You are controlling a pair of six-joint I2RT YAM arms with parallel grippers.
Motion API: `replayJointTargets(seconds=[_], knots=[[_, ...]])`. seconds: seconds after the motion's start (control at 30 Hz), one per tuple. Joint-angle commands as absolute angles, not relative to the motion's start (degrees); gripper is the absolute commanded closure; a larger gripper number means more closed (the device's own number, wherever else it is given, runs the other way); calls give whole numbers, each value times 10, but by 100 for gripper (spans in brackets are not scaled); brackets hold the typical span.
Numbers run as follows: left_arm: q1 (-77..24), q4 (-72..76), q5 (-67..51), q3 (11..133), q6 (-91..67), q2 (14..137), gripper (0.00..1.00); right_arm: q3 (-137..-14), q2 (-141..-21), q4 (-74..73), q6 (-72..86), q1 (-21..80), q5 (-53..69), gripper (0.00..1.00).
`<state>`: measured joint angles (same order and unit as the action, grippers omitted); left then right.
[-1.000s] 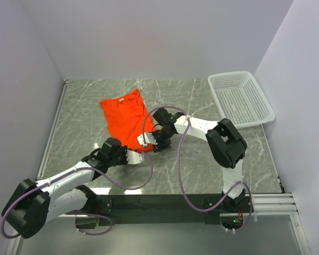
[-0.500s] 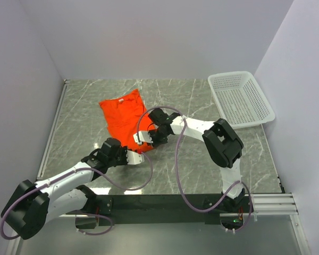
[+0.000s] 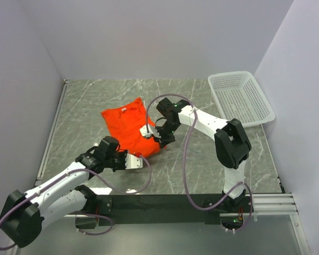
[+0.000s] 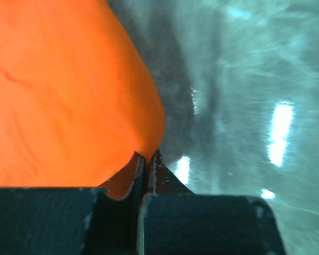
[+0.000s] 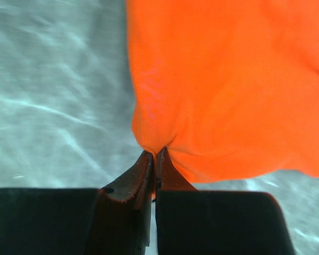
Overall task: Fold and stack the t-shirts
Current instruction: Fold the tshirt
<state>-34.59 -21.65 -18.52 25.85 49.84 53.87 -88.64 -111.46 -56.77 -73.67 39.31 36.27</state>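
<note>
**Both grippers pinch the shirt**

Left gripper (image 4: 147,159) has its jaws pressed together on the near corner of the orange shirt (image 3: 126,125). Right gripper (image 5: 155,154) nips the right edge, jaws tight on cloth. The shirt lies fairly flat, left of mid-table (image 3: 85,106), well apart from the basket (image 3: 239,98) at the far right corner

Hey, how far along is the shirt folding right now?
Early. Done: the t-shirt lies on the table, possibly folded once lengthwise; that is hard to tell. In hand: the left gripper and right gripper are both shut on its near end, likely for a fold. Left: finishing the folds and stacking; no stack shows, and the basket holds no shirt.
</note>
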Motion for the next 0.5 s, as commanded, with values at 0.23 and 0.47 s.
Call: replayJointTargets(seconds=[0.23, 0.47], knots=[[-398, -416, -349, 321, 475, 432, 100, -810, -1003, -692, -744, 400, 485, 100], [-399, -396, -307, 354, 482, 461, 100, -929, -1056, -671, -656, 395, 476, 100]])
